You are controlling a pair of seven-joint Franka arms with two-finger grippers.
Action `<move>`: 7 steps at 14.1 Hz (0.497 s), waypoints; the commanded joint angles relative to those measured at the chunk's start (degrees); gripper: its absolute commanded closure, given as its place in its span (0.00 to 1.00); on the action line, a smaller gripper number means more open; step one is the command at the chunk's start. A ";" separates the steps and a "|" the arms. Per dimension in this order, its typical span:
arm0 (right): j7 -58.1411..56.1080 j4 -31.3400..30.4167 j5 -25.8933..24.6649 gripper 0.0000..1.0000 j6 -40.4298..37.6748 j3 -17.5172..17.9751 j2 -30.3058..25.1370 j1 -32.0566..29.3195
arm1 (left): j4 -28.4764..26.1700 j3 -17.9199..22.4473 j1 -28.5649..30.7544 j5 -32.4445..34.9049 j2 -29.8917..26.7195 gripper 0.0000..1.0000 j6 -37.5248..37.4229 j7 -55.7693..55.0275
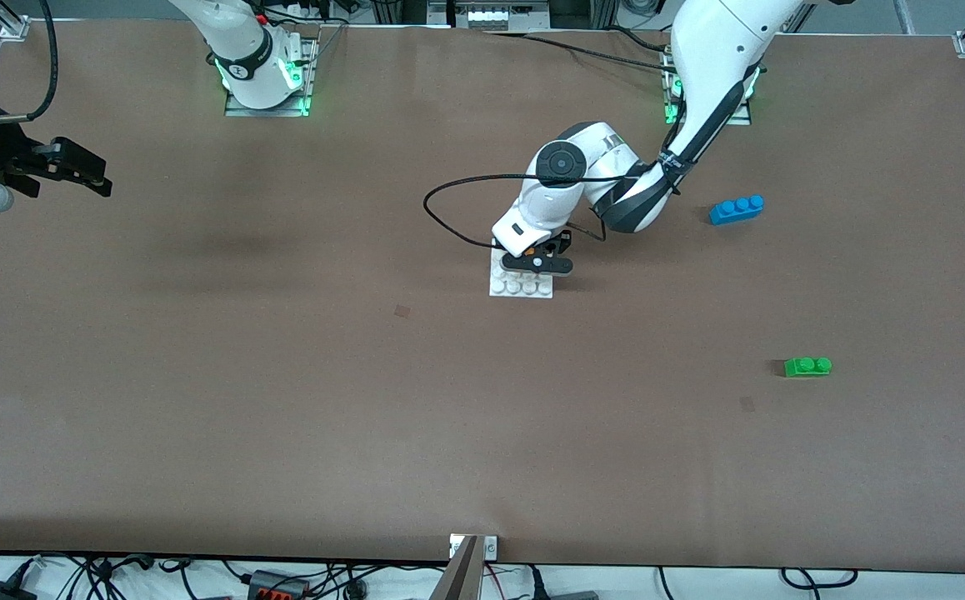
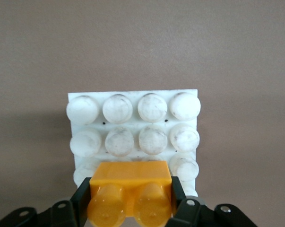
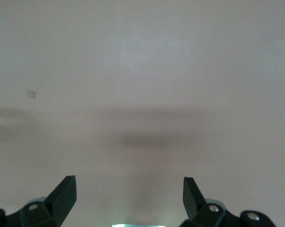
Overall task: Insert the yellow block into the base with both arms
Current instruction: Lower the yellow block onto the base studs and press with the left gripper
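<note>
Front view: left end effector (image 1: 537,260) down over the white studded base (image 1: 521,284) mid-desk (image 1: 282,375), covering its edge farther from the camera; blue three-stud brick (image 1: 737,209) and green two-stud brick (image 1: 807,366) well apart from it toward the left arm's end; right end effector (image 1: 74,171) waiting in the air over the right arm's end

Left wrist view: clamped between the black fingers (image 2: 81,201), the yellow block (image 2: 130,191), studs up, sitting against the base (image 2: 133,127) studs

Right wrist view: right end effector (image 3: 129,195) fingers (image 3: 64,194) spread wide, gripping nothing, over bare desk (image 3: 142,71)
</note>
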 commanded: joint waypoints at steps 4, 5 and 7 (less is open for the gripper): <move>0.72 0.17 0.55 0.00 -0.86 0.89 -0.71 -0.86 | 0.95 -0.41 -0.25 2.88 1.59 0.43 0.27 -2.18; 0.72 0.17 0.55 0.00 -0.94 0.80 -0.71 -0.86 | 0.95 -0.50 -0.25 4.27 1.85 0.42 0.27 -2.87; 0.72 0.17 0.55 0.00 -0.94 0.80 -0.71 -0.86 | 1.04 -0.50 -0.25 7.43 2.64 0.42 0.27 -6.03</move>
